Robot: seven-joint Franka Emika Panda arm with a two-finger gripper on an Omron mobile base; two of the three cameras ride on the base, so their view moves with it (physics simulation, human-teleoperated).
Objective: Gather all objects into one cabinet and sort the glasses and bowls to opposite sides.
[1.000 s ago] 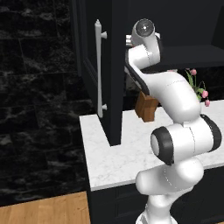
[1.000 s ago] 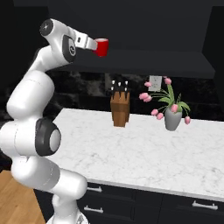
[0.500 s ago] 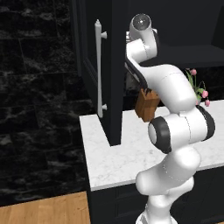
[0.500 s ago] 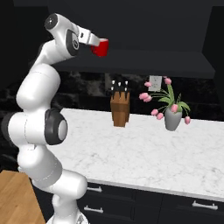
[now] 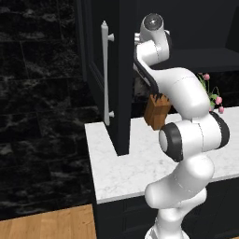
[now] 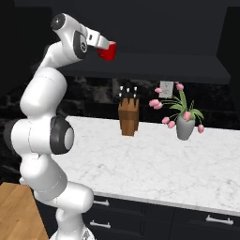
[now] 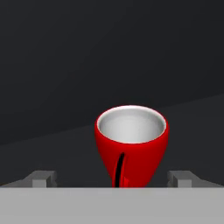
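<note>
One red cup, a glass with a pale inside, stands upright between my fingertips without touching either. My gripper is open, its jaws wide on both sides of the cup's base. From the right base view the cup sits at the tip of the gripper, high up at the left end of the black wall cabinet. In the left base view the cabinet's tall door stands open, its silver bar handle facing me. The bowls are out of view.
A wooden knife block and a grey vase of pink tulips stand at the back of the white marble counter. Black drawers with silver pulls run below it. The open door edge hangs above the counter.
The arm's lower joints have swung and straightened while the hand stayed at the cabinet. The red cup sits in the same place, and the jaws have stayed wide.
</note>
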